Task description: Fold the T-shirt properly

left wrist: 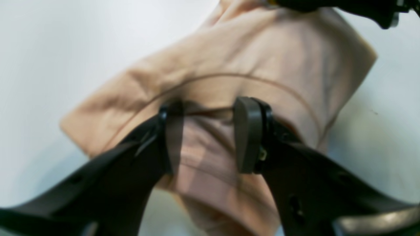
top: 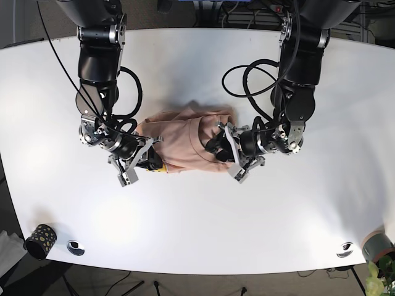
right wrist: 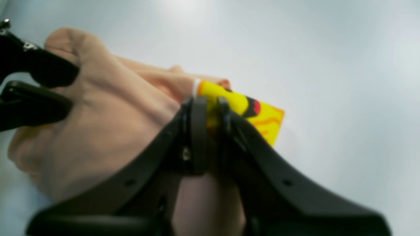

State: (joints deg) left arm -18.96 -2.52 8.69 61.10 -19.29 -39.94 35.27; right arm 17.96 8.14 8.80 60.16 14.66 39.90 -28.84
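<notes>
1. Since both arms work the same garment, the T-shirt (top: 185, 139) lies folded near the middle of the white desk (top: 259, 216), w/ one hand at each end; looks like they're set to carry or flatten a fold between them.
2. Right hand (right wrist: 206, 108): fingers drawn together, clamped on the shirt edge where the yellow print (right wrist: 262, 119) shows. Holding at the edge gives it control of that end, I'd say.
3. Left hand (left wrist: 206, 131): fingers stand apart, straddling a ridge of cloth by the curved seam (left wrist: 249, 78). Fabric sits between them; whether it's pinched isn't clear. Either about to close, or letting go; can't say which.
4. Pose: both arms reach in from the far side of the desk, forearms bent inward toward each other, wrists low over the cloth.
5. Shirt is already a compact, roughly rectangular packet, so folding seems well along.
6. Off to the side: dark patterned cup (top: 38, 239) near the desk's front corner, well apart from the work.
</notes>
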